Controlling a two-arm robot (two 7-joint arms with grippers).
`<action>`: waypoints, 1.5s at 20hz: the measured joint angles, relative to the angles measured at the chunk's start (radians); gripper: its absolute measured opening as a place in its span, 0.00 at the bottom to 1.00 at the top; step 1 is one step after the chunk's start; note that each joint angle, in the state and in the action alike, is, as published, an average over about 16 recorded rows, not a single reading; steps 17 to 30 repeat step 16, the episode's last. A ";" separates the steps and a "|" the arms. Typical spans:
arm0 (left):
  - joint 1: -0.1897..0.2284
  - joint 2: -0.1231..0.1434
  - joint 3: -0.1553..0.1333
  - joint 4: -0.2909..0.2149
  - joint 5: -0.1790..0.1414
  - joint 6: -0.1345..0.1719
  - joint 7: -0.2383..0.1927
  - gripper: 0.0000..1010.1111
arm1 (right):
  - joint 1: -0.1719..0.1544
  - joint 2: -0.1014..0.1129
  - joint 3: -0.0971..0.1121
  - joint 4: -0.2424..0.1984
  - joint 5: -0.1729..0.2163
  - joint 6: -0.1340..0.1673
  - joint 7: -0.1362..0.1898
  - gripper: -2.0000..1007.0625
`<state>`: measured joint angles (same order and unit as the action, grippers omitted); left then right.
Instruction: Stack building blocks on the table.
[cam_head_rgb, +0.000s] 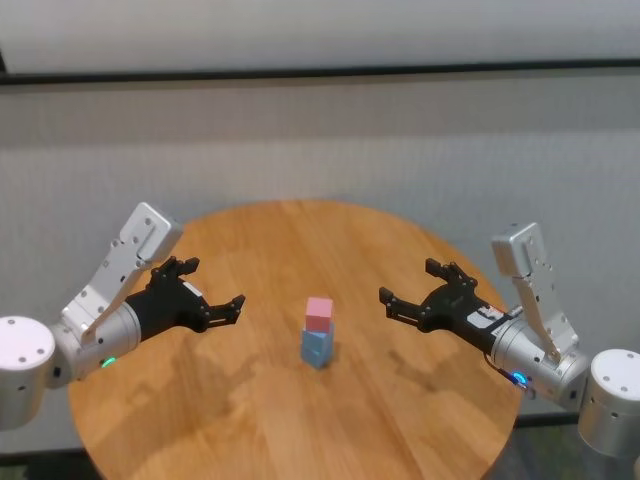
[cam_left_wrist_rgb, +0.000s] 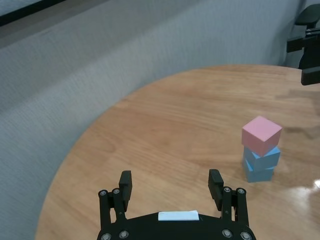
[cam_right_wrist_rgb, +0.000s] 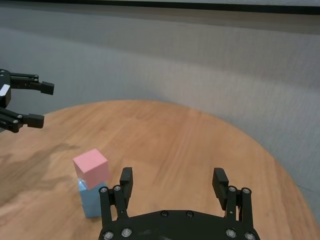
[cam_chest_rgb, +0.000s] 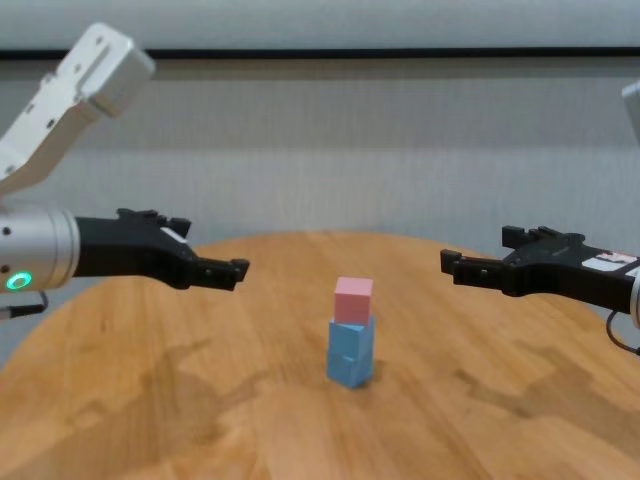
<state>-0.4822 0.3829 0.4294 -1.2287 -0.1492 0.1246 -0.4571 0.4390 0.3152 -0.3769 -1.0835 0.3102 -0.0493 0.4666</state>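
The three building blocks stand in one stack near the middle of the table (cam_head_rgb: 300, 235). The pale pink block (cam_head_rgb: 319, 312) is on top, and the two light blue blocks (cam_head_rgb: 317, 347) are under it. The stack also shows in the chest view (cam_chest_rgb: 351, 340), the left wrist view (cam_left_wrist_rgb: 260, 150) and the right wrist view (cam_right_wrist_rgb: 91, 182). My left gripper (cam_head_rgb: 215, 283) hovers open and empty to the left of the stack. My right gripper (cam_head_rgb: 407, 280) hovers open and empty to its right. Neither touches the blocks.
The round wooden table (cam_chest_rgb: 200, 400) bears only the stack. A grey wall (cam_head_rgb: 320, 140) runs close behind the table's far edge. The table's rim curves away on both sides beneath my forearms.
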 joint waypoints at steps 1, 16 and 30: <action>0.003 0.003 -0.002 -0.001 0.000 -0.002 0.000 0.99 | 0.000 0.000 0.000 0.000 0.000 0.000 0.000 1.00; 0.009 0.008 -0.006 -0.002 0.000 -0.006 0.000 0.99 | 0.000 0.000 0.000 0.000 0.000 0.000 0.000 1.00; 0.009 0.008 -0.006 -0.002 0.000 -0.006 0.000 0.99 | 0.000 0.000 0.000 0.000 0.000 0.000 0.000 1.00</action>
